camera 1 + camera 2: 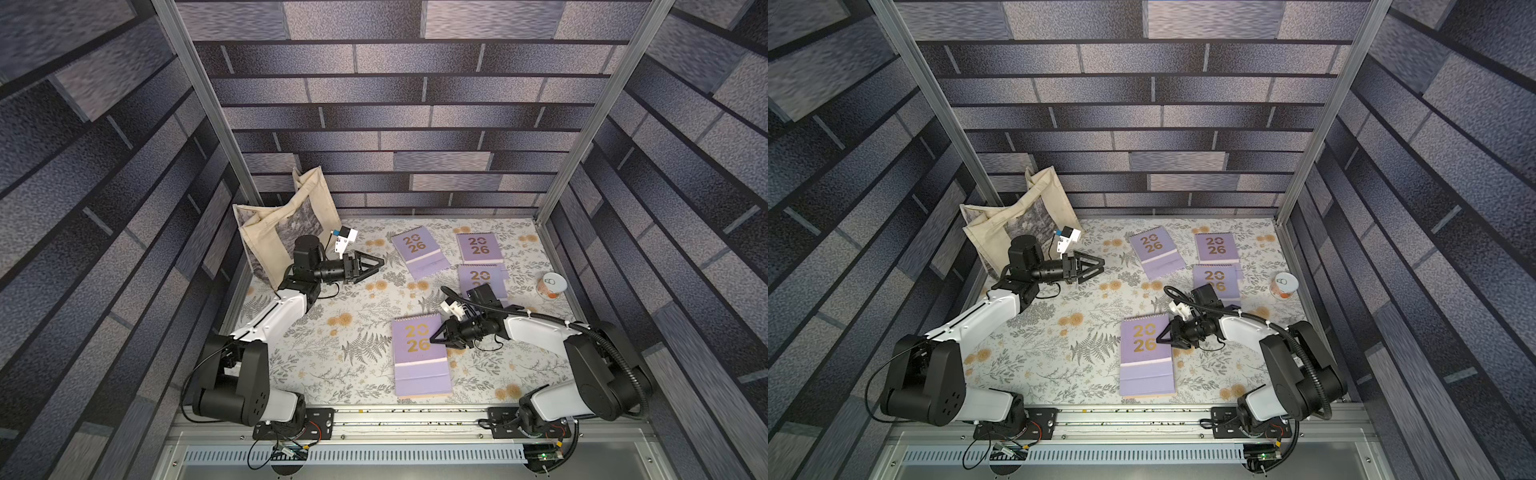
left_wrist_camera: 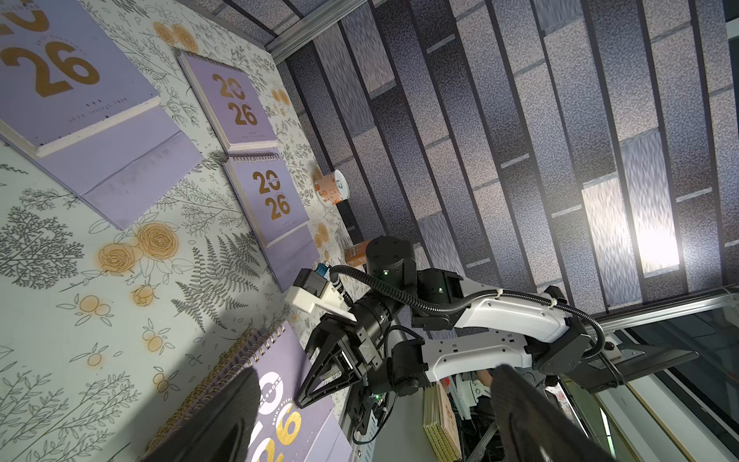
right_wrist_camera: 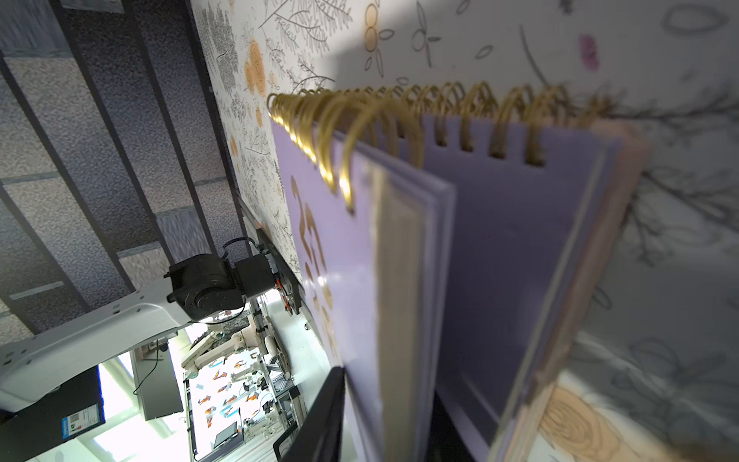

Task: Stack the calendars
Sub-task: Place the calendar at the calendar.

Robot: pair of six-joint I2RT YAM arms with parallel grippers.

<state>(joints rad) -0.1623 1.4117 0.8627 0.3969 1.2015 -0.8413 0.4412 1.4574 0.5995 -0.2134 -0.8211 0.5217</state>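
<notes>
Stack point(image 1: 420, 361): front-centre of the table point(image 1: 328, 374), lilac covers over a peach one, spirals at the far end. I judge it sits here because either arm can reach it.
Top calendar point(image 3: 344, 256): on the stack, its right edge raised slightly off the one beneath, as the right wrist view shows.
Right gripper point(image 1: 434, 338): at that edge near the spiral, one jaw over the cover and one under it. Pinching or slack, I cannot tell.
Right arm: elbow folded back, forearm low, wrist turned so my fingers come in sideways, slanting down toward the cover.
Left gripper point(image 1: 380, 266): spread wide and empty, above bare table near the tote point(image 1: 286, 232), pointing toward the loose ones.
Loose calendars point(image 1: 478, 248): three lying flat at the far right, one partly behind my right arm. They are next to fetch, I judge.
</notes>
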